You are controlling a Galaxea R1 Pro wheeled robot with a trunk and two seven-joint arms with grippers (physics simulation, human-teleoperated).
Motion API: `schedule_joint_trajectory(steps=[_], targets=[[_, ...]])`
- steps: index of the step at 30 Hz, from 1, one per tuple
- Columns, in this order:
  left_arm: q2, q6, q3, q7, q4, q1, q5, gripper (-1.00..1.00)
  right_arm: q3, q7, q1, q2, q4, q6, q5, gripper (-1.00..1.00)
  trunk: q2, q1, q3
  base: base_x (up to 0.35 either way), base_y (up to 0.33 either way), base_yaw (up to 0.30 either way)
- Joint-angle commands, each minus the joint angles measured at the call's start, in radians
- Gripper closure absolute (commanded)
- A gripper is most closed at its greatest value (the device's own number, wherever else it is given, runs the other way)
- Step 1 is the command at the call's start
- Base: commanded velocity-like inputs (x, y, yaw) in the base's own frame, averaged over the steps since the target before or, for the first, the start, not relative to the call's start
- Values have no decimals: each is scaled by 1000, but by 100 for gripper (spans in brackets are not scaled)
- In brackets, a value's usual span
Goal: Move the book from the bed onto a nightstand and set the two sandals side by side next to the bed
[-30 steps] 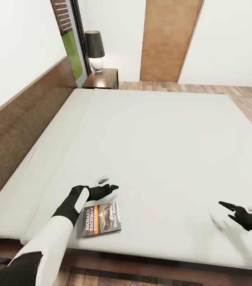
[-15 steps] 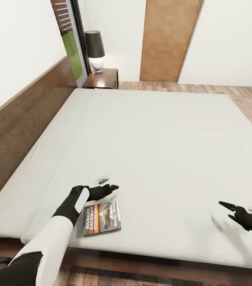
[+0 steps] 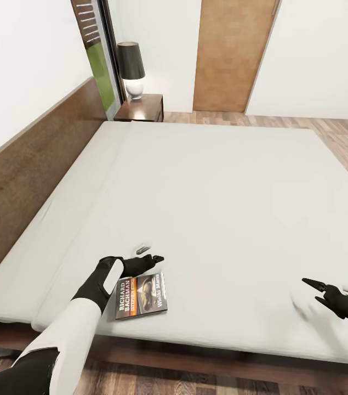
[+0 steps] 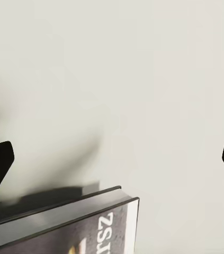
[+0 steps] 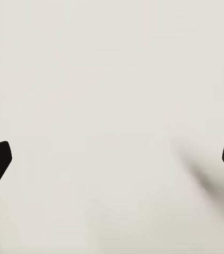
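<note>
While the book (image 3: 141, 297) lies flat near the bed's (image 3: 223, 181) near edge, I keep my left gripper (image 3: 153, 257) spread wide just beyond it, and my right gripper (image 3: 317, 291) wide too.

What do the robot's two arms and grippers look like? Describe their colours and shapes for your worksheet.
The left arm has a smooth white shell over the forearm, black at the elbow and the wrist. The left gripper is black with slim, tapering fingers. The right gripper is also black, with pointed fingers, and a small white part shows behind it.
</note>
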Motion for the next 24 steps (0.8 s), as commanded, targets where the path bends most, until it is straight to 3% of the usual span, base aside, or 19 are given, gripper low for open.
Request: schedule_joint_trajectory(steps=[1, 6, 14, 24], targets=[[-1, 8, 7, -2, 0, 0, -4, -100, -2, 0, -1, 0, 0, 7, -4, -100, 0, 0, -1, 0, 0, 0], [-1, 8, 7, -2, 0, 0, -4, -100, -2, 0, -1, 0, 0, 7, -4, -100, 0, 0, -1, -21, 0, 0], [-1, 8, 7, -2, 0, 0, -4, -100, -2, 0, -1, 0, 0, 7, -4, -100, 0, 0, -1, -217, 0, 0], [-1, 8, 7, -2, 0, 0, -4, -100, -2, 0, -1, 0, 1, 7, -4, -100, 0, 0, -1, -15, 0, 0]])
